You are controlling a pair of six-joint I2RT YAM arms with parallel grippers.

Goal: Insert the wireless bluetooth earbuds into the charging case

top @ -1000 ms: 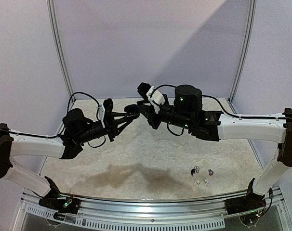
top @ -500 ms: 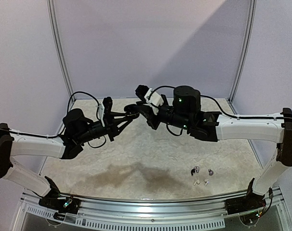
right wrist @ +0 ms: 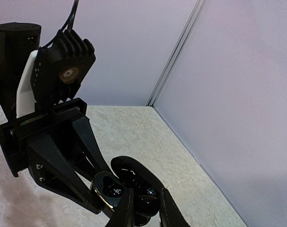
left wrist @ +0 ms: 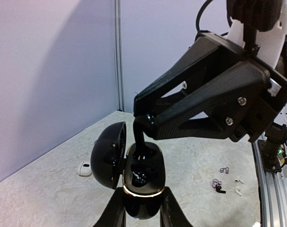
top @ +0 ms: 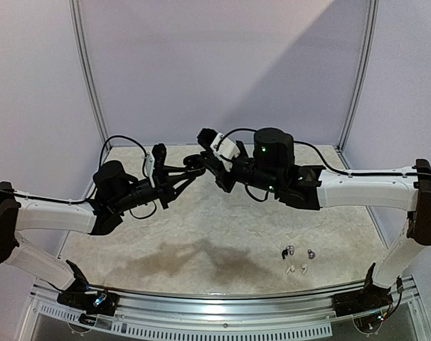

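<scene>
Left wrist view: the left gripper (left wrist: pixel 142 213) has its jaws closed on the lower body of a glossy black oval charging case (left wrist: pixel 144 187) with a thin gold rim. The case is held upright in the air above the mottled beige surface (top: pixel 222 227). Its domed lid (left wrist: pixel 108 161) is swung open to the case's left. From above the case, the right gripper (right wrist: pixel 144 212) reaches down with its fingertips (left wrist: pixel 139 137) just above the open well.

In the right wrist view, those jaws stand narrow around a small, glossy black earbud (right wrist: pixel 144 202), just beside the case's gold rim.

Well apart from the case, down on the surface to its right, lie five loose pieces in a tight cluster. Two dark purplish earbuds (top: pixel 310 253) and a black one lie on the side nearer the case. Two white stemmed earbuds (top: pixel 290 269) lie just beyond them, on the side away from the case.

To the case's left, a small white rounded object (left wrist: pixel 84 168) rests on the surface; what it is cannot be made out.
</scene>
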